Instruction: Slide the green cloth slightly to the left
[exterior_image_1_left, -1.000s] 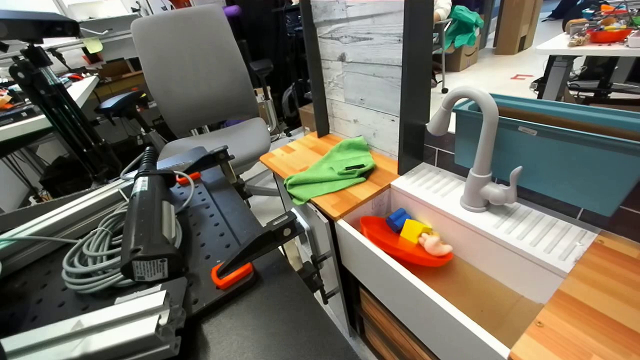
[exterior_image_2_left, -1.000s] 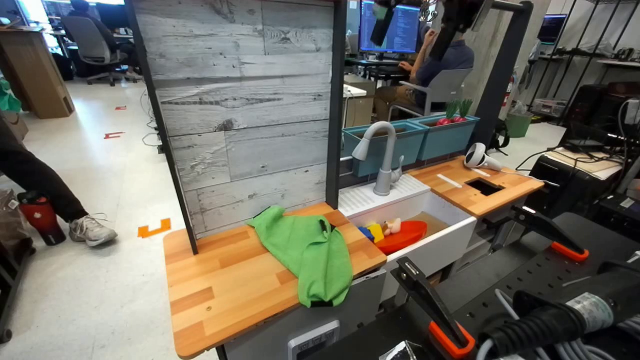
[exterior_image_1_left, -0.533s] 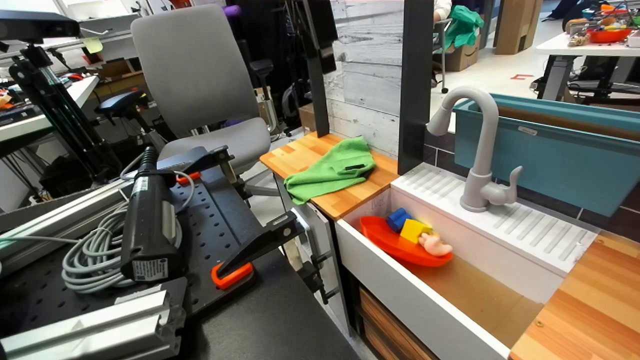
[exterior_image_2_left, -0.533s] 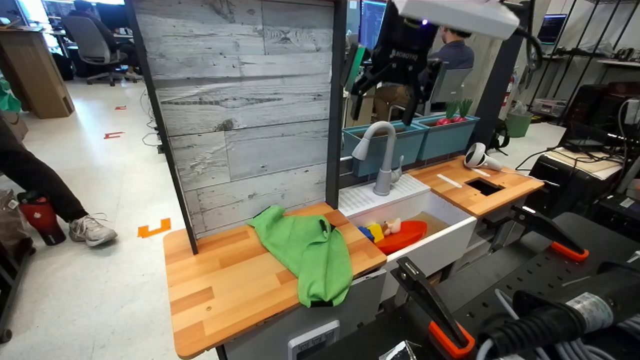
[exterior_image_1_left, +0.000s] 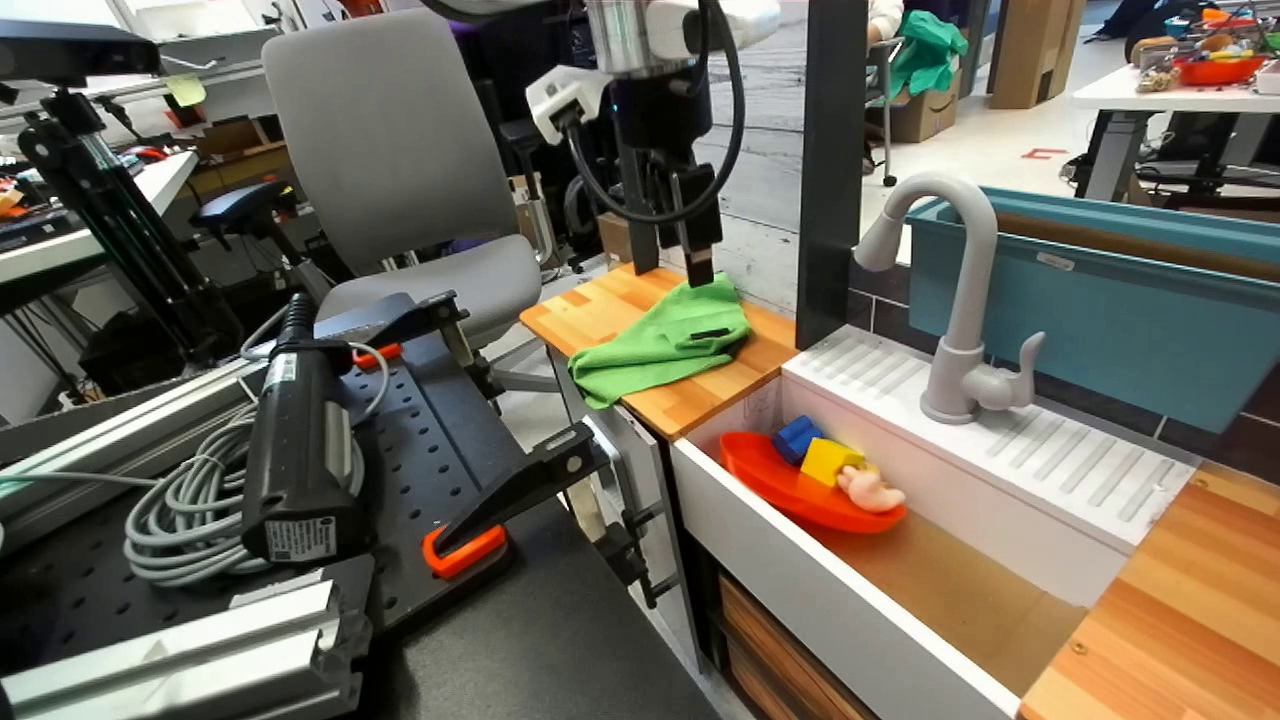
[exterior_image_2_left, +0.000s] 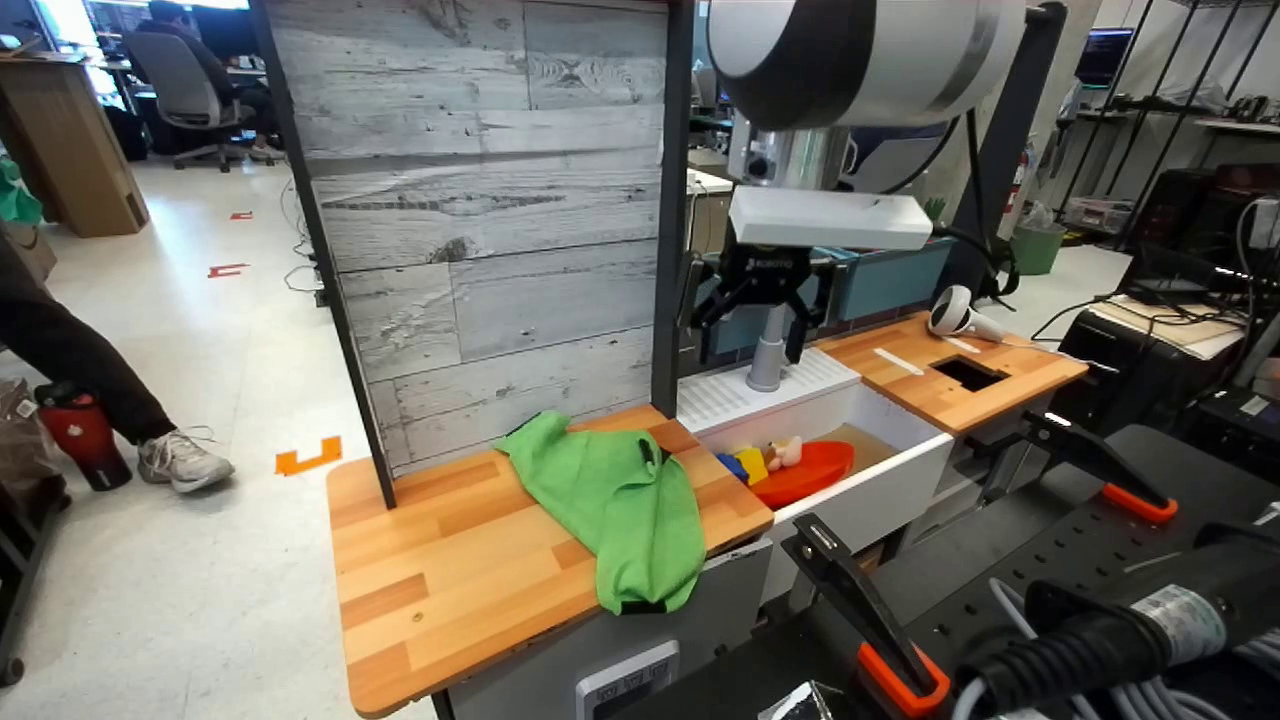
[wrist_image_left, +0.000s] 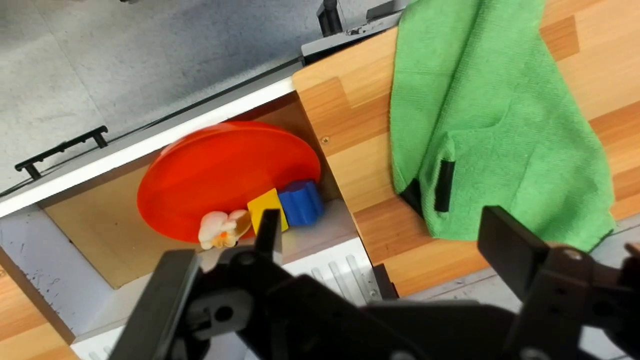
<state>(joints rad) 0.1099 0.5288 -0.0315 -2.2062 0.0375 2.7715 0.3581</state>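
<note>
The green cloth lies rumpled on the wooden counter, with one end hanging over the front edge. It shows in both exterior views (exterior_image_1_left: 665, 340) (exterior_image_2_left: 625, 490) and at upper right in the wrist view (wrist_image_left: 500, 125), with small black patches. My gripper is open and empty, fingers pointing down. It is in the air above the counter and sink in both exterior views (exterior_image_1_left: 686, 258) (exterior_image_2_left: 750, 352), apart from the cloth. In the wrist view the gripper's fingers (wrist_image_left: 382, 225) are wide apart; the right finger overlaps the cloth's near edge.
The sink (exterior_image_2_left: 860, 480) beside the cloth holds a red dish (wrist_image_left: 225, 170) with yellow and blue blocks and a pale toy. The faucet (exterior_image_1_left: 965, 300) stands behind it. A grey wood-look panel (exterior_image_2_left: 490, 220) rises behind the wooden counter (exterior_image_2_left: 450, 590). Clamps (exterior_image_2_left: 860, 610) stand in front.
The arm and gripper have come down into view from above, lower over the sink and counter area. The gripper stays open. The green cloth has not moved.
</note>
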